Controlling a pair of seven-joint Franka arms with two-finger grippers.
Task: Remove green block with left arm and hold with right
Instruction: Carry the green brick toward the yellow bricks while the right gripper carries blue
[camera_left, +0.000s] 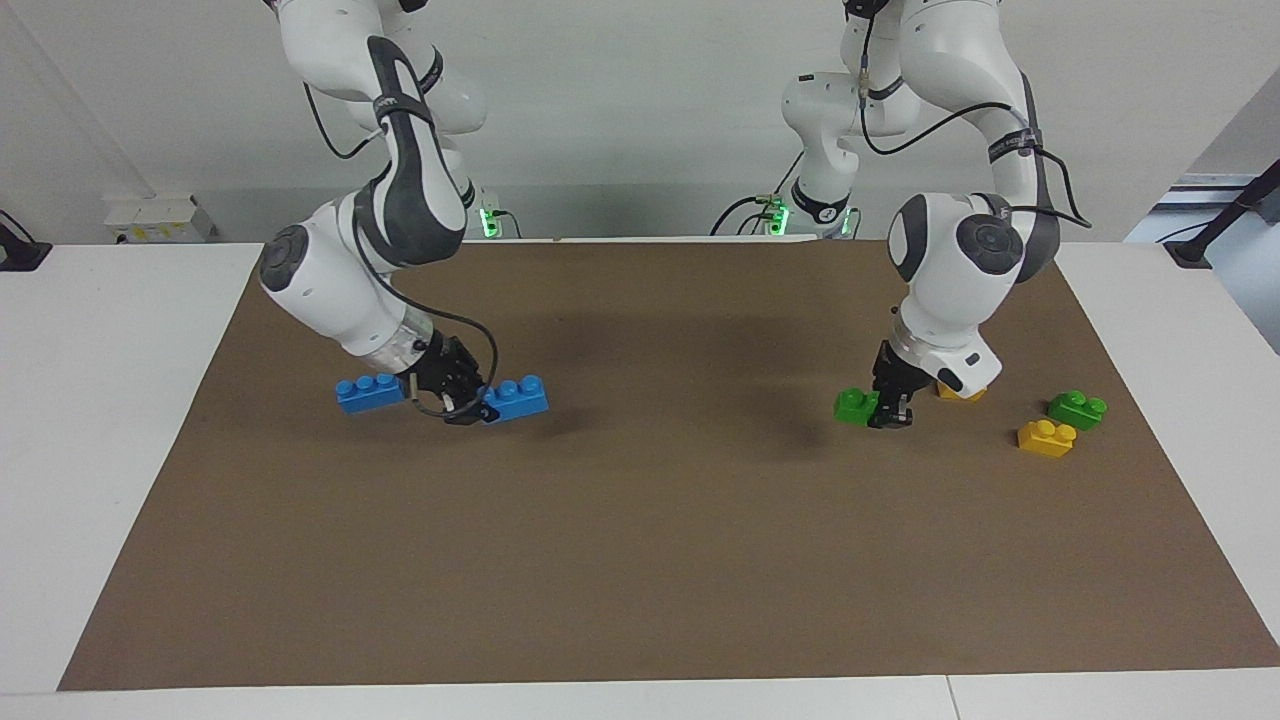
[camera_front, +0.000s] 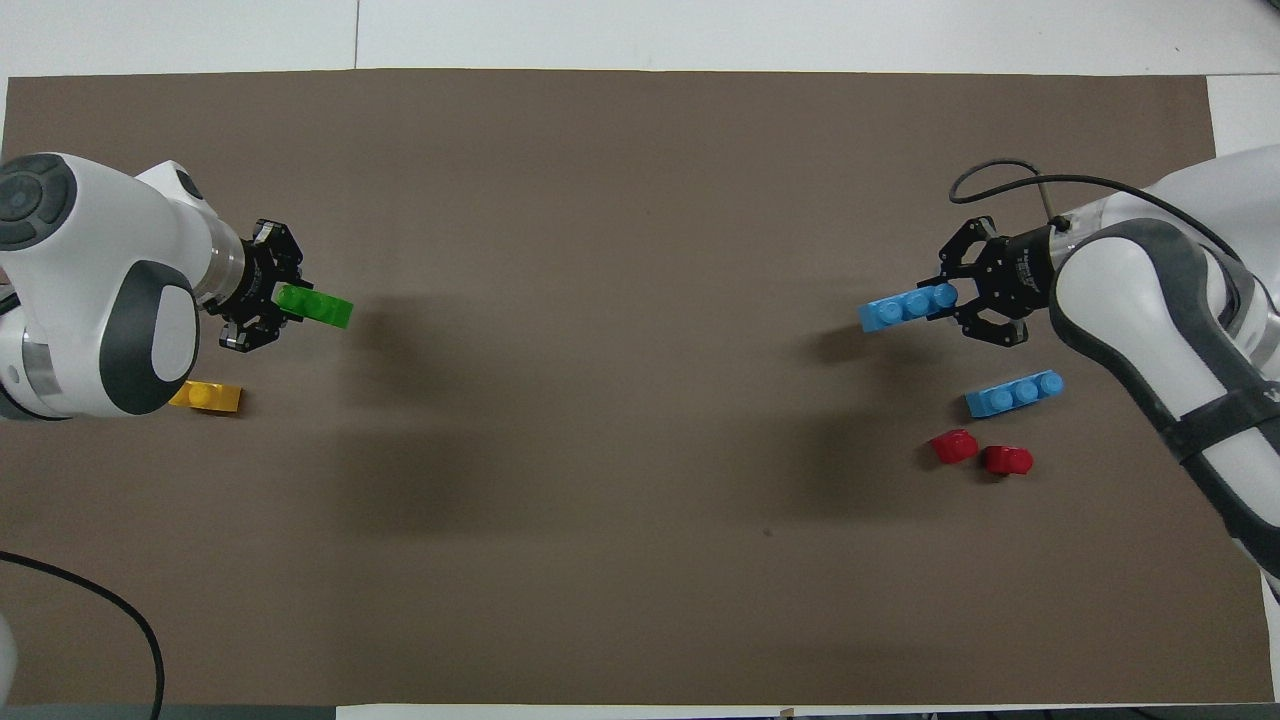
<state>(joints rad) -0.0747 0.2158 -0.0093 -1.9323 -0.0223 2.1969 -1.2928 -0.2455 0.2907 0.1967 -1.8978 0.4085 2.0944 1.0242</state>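
The left pincer (camera_left: 888, 412) is clenched on the small bright green plastic two-stud block (camera_left: 856, 405), low over the brown worktop (camera_left: 640, 560) at three o'clock in the facing view. The right pincer (camera_left: 462, 398) grips a blue three-stud plastic brick (camera_left: 518, 398) at nine o'clock. The separation looks done; next, probably setting both down

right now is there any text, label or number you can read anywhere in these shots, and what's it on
None can be read.
The left gripper, holding the green block, shows no markings.
The right gripper, holding a blue brick, shows small white lettering, too small to read.
The round band on the left arm's base bears a mark, too small to read.
The wall box has yellow specks, too small to read.
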